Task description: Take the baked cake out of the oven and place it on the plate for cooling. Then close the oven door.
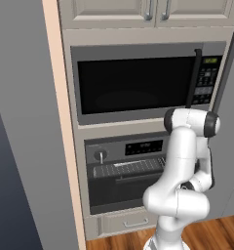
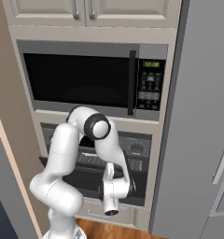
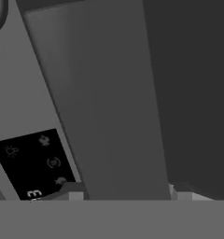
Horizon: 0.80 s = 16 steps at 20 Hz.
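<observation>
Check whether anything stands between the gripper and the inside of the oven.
Yes, the oven door itself. It looks only partly open, leaning out below the control strip of the oven, with the wire rack showing in the gap. The open gripper is close up against the oven front.

Beige cabinetry (image 1: 109, 12) around black microwave (image 1: 133, 85) — wood floor (image 1: 221, 234), grey fridge (image 2: 202, 116) at right.
</observation>
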Available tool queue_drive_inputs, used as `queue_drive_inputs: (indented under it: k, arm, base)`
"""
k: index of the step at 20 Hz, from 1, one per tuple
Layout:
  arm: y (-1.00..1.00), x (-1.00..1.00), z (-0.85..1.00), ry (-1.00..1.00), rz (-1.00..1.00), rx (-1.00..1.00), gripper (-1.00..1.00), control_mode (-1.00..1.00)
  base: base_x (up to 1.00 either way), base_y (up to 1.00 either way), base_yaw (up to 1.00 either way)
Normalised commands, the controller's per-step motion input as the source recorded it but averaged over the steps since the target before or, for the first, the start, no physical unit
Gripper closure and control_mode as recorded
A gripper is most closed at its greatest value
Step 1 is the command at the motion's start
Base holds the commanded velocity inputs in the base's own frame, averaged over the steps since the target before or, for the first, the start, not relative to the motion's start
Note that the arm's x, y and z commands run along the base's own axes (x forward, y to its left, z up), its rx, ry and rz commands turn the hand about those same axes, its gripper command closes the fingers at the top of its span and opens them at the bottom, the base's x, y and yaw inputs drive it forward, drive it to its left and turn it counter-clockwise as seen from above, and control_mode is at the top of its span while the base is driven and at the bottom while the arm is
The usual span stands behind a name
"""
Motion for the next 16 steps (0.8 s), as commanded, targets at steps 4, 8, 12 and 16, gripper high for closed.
queue_drive_inputs:
  k: [4,8,12,16]
  arm:
    - [-0.03,-0.21,-0.08,0.08,0.00,0.00,1.00,-1.00]
    - [0.00,-0.14,-0.02,0.08,0.00,0.00,1.00,-1.00]
    - [0.00,-0.13,-0.06,0.07,0.00,0.00,1.00,-1.00]
    - [0.00,-0.13,-0.06,0.06,0.00,0.00,1.00,-1.00]
  base:
    - [0.00,0.00,0.00]
    - [0.00,0.00,0.00]
    - [0.00,0.00,0.00]
    - [0.00,0.00,0.00]
